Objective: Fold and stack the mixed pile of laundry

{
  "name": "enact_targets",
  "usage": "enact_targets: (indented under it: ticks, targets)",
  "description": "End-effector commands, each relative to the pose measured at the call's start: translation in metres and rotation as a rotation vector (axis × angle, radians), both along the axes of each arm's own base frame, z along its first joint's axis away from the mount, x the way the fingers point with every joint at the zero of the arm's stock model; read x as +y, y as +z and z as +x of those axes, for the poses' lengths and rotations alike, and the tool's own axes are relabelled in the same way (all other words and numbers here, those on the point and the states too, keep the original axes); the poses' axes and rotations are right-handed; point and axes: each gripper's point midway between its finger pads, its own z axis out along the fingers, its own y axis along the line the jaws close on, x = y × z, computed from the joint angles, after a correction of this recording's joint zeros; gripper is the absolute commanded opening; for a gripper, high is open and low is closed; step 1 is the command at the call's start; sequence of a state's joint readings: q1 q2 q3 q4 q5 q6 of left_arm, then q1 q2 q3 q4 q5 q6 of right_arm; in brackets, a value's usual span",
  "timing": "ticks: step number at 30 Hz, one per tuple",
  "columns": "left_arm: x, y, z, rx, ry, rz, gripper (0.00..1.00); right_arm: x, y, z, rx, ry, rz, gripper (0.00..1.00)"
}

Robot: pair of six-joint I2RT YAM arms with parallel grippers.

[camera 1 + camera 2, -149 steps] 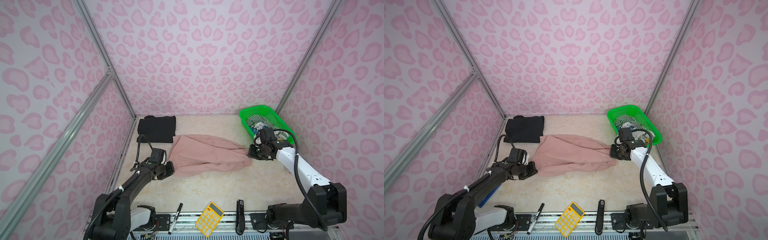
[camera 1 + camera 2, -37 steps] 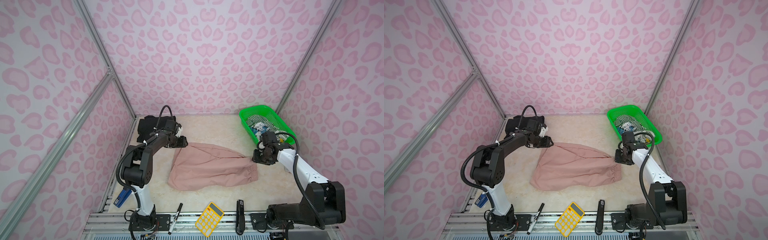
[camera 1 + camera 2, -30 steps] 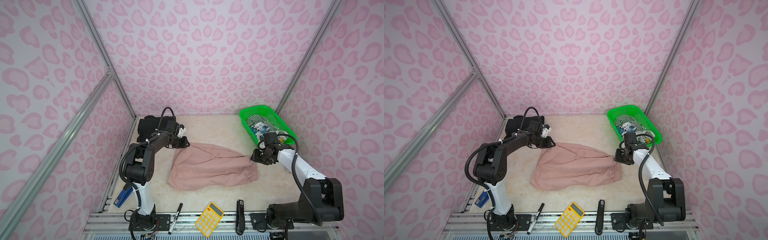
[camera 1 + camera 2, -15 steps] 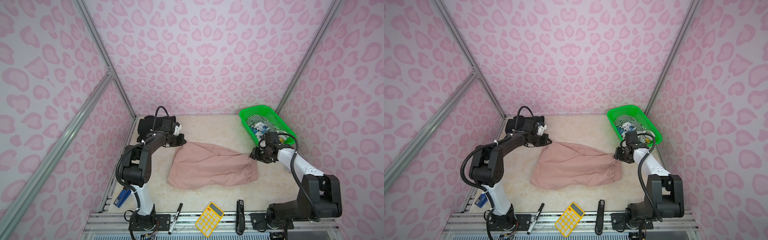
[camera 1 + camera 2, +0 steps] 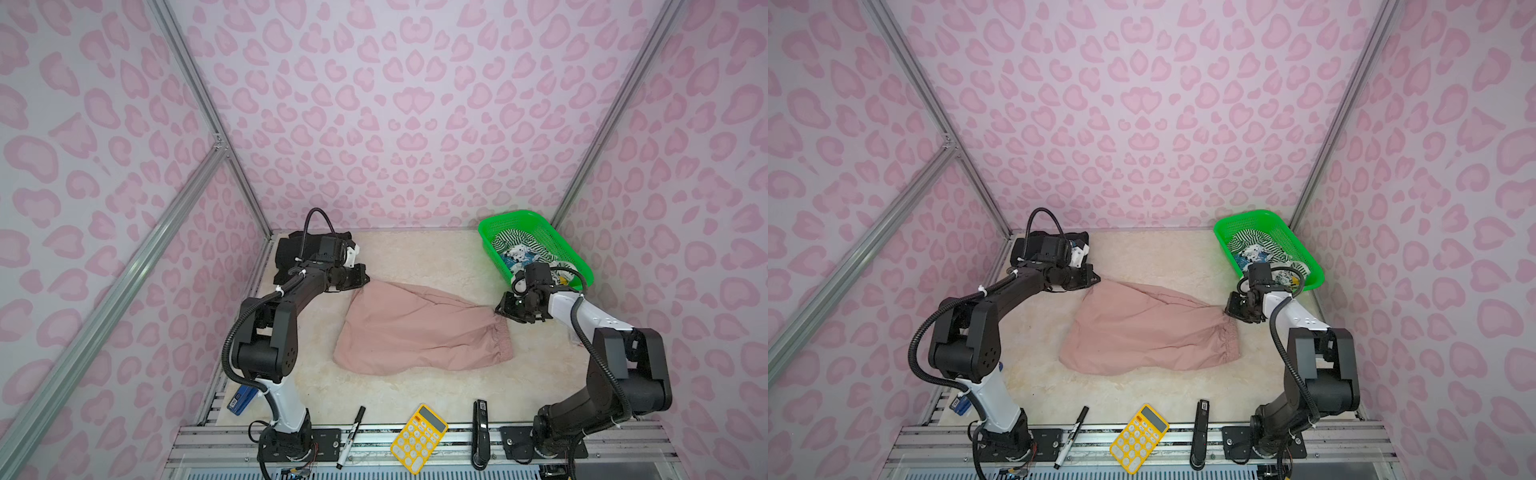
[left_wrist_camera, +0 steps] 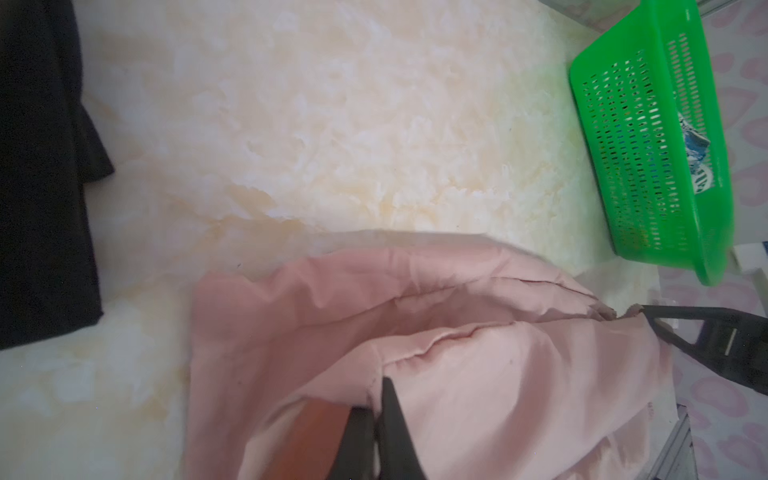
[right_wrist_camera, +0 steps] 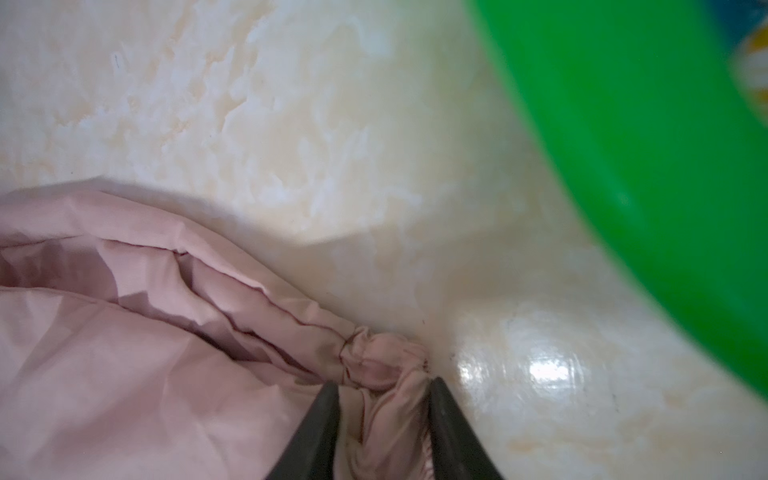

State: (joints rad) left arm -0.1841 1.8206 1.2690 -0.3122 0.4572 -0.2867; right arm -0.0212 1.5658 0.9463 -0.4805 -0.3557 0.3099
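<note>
1. No text, brand, number or sign can be read in any view.
2. The yellow calculator (image 5: 419,438) at the counter's front edge has white keys, but their marks are too small to read.
3. The blue object (image 5: 242,399) at the counter's left edge shows a pale patch, too blurred to read.

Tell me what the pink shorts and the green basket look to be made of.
The pink shorts: thin woven cloth, matte, perhaps cotton or a blend; it creases sharply and gathers at the waistband. The green basket: rigid moulded plastic, slightly glossy; slotted mesh walls and a smooth rim.
</note>
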Motion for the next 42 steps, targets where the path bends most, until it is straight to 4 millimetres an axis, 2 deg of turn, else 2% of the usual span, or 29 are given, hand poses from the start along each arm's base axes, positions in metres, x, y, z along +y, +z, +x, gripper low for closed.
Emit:
enact_targets:
  ticks: [1,5,10,12,14,16,22,25,27,29,30,32,33,34,36,39,42]
  targets:
    - [0.011,0.014,0.009,-0.067,0.067,0.018,0.03,0.003,0.005,0.005,-0.015,0.027,0.0,0.18]
    - [0.02,0.039,0.011,-0.137,0.116,0.025,0.03,-0.002,0.023,0.005,-0.027,0.04,-0.07,0.0]
    - [0.028,0.075,0.014,-0.223,0.148,0.036,0.03,0.004,0.056,0.013,-0.089,0.072,-0.089,0.0]
    - [0.034,0.079,0.019,-0.24,0.172,0.052,0.03,0.008,0.064,0.02,-0.108,0.081,-0.079,0.0]
    - [0.041,0.071,0.025,-0.224,0.196,0.078,0.03,0.013,0.065,0.03,-0.119,0.084,-0.072,0.0]
    - [0.046,0.052,0.033,-0.18,0.215,0.094,0.03,0.018,0.061,0.045,-0.122,0.082,-0.065,0.0]
    - [0.065,-0.005,0.048,-0.112,0.329,0.15,0.03,0.033,0.028,0.094,-0.113,0.067,-0.064,0.0]
    - [0.075,-0.016,0.057,-0.119,0.391,0.17,0.03,0.037,0.016,0.115,-0.114,0.049,-0.08,0.0]
    - [0.075,-0.021,0.064,-0.108,0.389,0.172,0.06,0.037,0.011,0.128,-0.118,0.03,-0.09,0.03]
    - [0.074,-0.025,0.072,-0.087,0.384,0.178,0.16,0.033,-0.001,0.135,-0.079,0.01,-0.109,0.08]
    - [0.073,-0.021,0.078,-0.087,0.391,0.179,0.2,0.032,-0.003,0.142,-0.064,0.006,-0.121,0.11]
    - [0.077,-0.023,0.082,-0.074,0.413,0.193,0.32,0.028,-0.015,0.145,-0.014,0.004,-0.155,0.21]
    - [0.078,-0.023,0.083,-0.074,0.42,0.197,0.44,0.027,-0.018,0.145,0.001,0.015,-0.168,0.28]
    - [0.079,-0.021,0.083,-0.077,0.427,0.202,0.51,0.028,-0.017,0.146,0.0,0.033,-0.188,0.34]
    - [0.084,-0.018,0.082,-0.084,0.442,0.215,0.56,0.027,-0.003,0.145,-0.041,0.071,-0.237,0.46]
    - [0.095,-0.014,0.077,-0.077,0.482,0.233,0.6,0.027,0.032,0.142,-0.138,0.116,-0.302,0.63]
    - [0.102,-0.009,0.07,-0.063,0.503,0.224,0.62,0.027,0.065,0.133,-0.199,0.139,-0.305,0.64]
